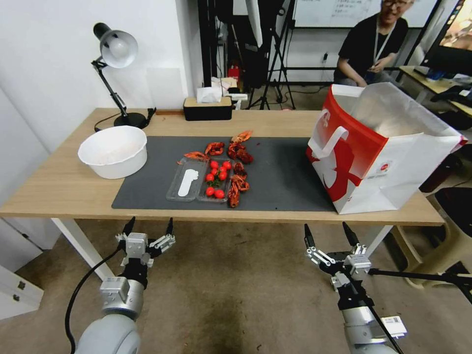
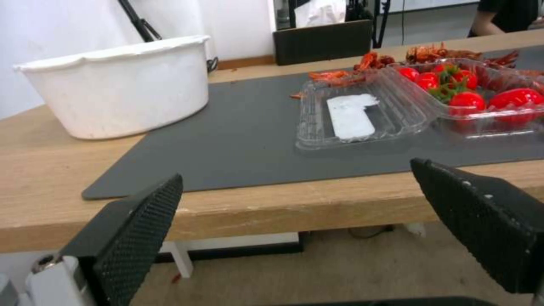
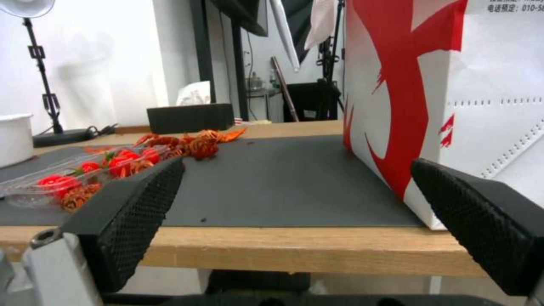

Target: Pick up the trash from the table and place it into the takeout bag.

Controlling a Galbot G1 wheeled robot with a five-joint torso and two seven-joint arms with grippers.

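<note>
The trash lies mid-table on the dark grey mat (image 1: 280,172). It is red crayfish shells (image 1: 238,150) and an open clear plastic box (image 1: 189,182) with red cherry tomatoes (image 1: 219,174) in one half. A big white bowl (image 1: 114,151) stands at the mat's left end. The red-and-white takeout bag (image 1: 373,162) stands open at the right end of the table (image 1: 59,191). My left gripper (image 1: 150,227) is held open just above and short of the table's front edge, in front of the bowl and box. My right gripper (image 1: 327,233) is open too, above and short of the edge near the bag's front corner (image 3: 408,85).
A desk lamp (image 1: 115,49) and a black tissue box (image 1: 207,107) stand along the table's back edge. The mat between the shells and the bag is bare. A person sits behind the bag, away from the table. Tripods and cables fill the room behind.
</note>
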